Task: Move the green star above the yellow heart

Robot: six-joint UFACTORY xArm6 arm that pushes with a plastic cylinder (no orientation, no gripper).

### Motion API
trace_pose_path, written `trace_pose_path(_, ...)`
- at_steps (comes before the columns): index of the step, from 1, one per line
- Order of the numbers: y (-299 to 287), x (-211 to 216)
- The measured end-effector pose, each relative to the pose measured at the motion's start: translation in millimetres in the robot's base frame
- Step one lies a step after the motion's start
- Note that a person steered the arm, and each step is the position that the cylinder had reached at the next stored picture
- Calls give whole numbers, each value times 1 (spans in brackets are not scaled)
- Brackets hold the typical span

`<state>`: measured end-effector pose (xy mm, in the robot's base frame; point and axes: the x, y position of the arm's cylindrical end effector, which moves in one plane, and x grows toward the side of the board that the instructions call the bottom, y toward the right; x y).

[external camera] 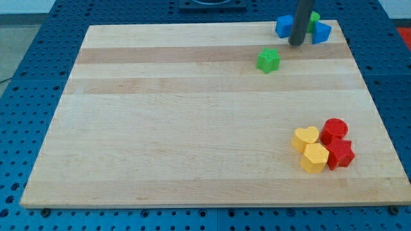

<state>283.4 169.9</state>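
Wooden board (192, 128) lies on blue perforated table (38, 77)

Lighting bright, even, diffuse, from overhead. Shadows short and soft beneath blocks. Faint sheen on wooden board (192, 128), no harsh glare. Focus sharp across frame. Rod slightly soft near view's top. No visible edge distortion.

two blue blocks (284, 26) (322, 32), two green blocks (268, 60) (313, 21), two yellow blocks (306, 138) (314, 158), two red blocks (334, 130) (340, 154)
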Motion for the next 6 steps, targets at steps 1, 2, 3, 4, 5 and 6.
trace_pose_path(1,-81,20)
trace_pose_path(2,-168,23)
trace_pose_path(3,-190,68)
trace_pose_path(4,-152,114)
trace_pose_path(5,-103,88)
trace_pose_path(6,-74,24)
